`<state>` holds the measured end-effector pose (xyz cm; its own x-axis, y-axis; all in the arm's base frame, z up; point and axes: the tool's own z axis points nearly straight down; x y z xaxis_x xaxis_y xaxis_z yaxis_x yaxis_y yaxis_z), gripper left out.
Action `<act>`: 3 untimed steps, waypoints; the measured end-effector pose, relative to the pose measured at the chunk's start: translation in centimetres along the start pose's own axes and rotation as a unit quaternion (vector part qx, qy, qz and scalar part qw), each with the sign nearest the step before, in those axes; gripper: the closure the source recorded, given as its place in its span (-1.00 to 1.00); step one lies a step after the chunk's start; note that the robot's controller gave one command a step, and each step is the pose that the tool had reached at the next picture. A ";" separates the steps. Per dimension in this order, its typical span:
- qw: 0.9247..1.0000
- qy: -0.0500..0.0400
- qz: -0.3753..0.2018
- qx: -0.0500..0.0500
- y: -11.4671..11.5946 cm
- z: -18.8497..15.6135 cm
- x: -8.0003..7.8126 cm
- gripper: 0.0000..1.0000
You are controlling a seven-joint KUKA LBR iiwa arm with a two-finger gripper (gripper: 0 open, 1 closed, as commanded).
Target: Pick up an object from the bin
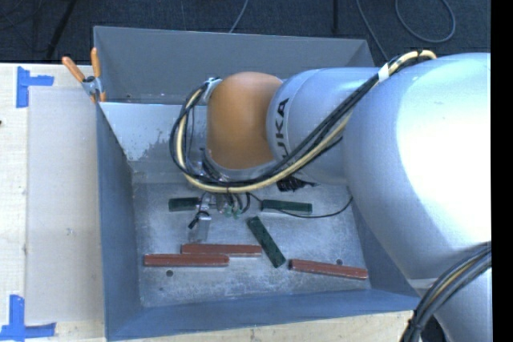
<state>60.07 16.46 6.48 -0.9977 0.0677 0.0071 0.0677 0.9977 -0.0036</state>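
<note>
Arm: the silver arm (385, 148) reaches in from the right and bends down into the grey bin (120, 196), with yellow and black cables looped round its wrist.
Wrist cover: an orange cover (240, 120) sits on the wrist, above the back half of the bin floor.
Gripper: the gripper (198, 225) hangs low under the orange cover, left of the floor's middle, its tip pointing down and slightly left.
Gripper opening: cannot tell, as the wrist and cables hide most of it; nothing can be seen in its grasp.
Nearest thing: the upper brown strip (221, 250) lies flat just in front of the gripper's tip, its left end nearest. Whether they touch cannot be told.
Lower brown strip: a second brown strip (186, 259) lies along the upper one, shifted left, and the two seem to touch.
Right brown strip: a third brown strip (329, 269) lies apart, near the front right corner.
Green strips: the left green strip (181, 204) is just beside the gripper, the right green strip (286, 206) lies under the arm, and the slanted green strip (266, 242) lies between the brown ones.
</note>
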 end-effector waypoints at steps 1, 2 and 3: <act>0.998 -0.005 0.063 -0.002 -2.1 -3.6 -2.0 -1.00; 0.996 -0.002 0.090 -0.002 -1.2 -3.5 -1.0 -1.00; 0.994 -0.002 0.112 -0.002 -2.0 -0.3 -1.6 -1.00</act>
<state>61.55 14.38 6.78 -0.9574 0.2887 0.0032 0.2887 0.9574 -0.0016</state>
